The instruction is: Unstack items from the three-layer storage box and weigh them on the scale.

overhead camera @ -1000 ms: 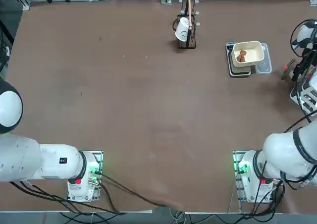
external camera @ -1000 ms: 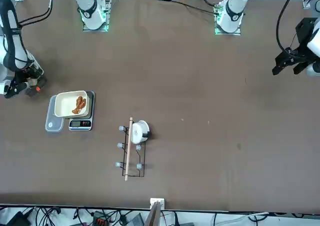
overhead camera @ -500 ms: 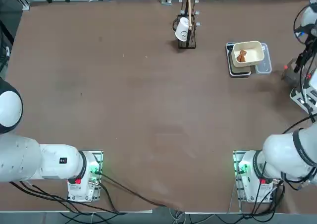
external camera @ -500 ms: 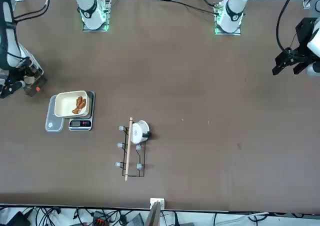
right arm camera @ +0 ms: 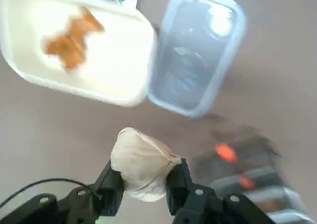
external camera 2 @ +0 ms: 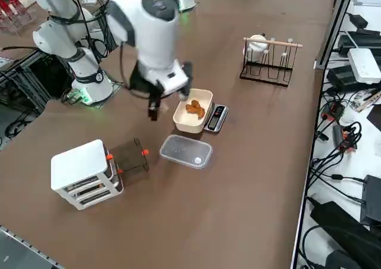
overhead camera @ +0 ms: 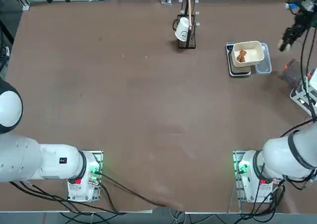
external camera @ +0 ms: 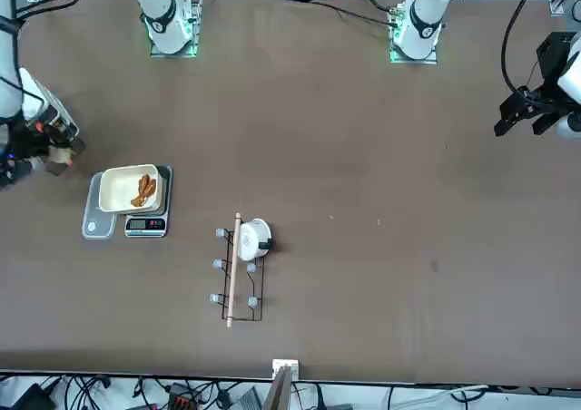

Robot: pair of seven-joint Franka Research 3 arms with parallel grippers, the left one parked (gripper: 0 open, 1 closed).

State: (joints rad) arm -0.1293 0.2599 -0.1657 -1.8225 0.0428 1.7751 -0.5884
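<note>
Pale cream item (right arm camera: 141,163) pinched in my right gripper (right arm camera: 142,180) jaws, above the tabletop.
Brown item (overhead camera: 241,56) already lies in the tub (overhead camera: 257,51) on the scale (overhead camera: 239,71), at 9 o'clock of the gripper; cream one still unweighed.

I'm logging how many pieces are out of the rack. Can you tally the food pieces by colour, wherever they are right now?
Brown lumpy piece, in the cream tub on the scale: 1
Pale cream roundish piece, held in the right gripper: 1
Total: 2

light: bright, even | shadows: soft | blur: wrist view motion-smeared
</note>
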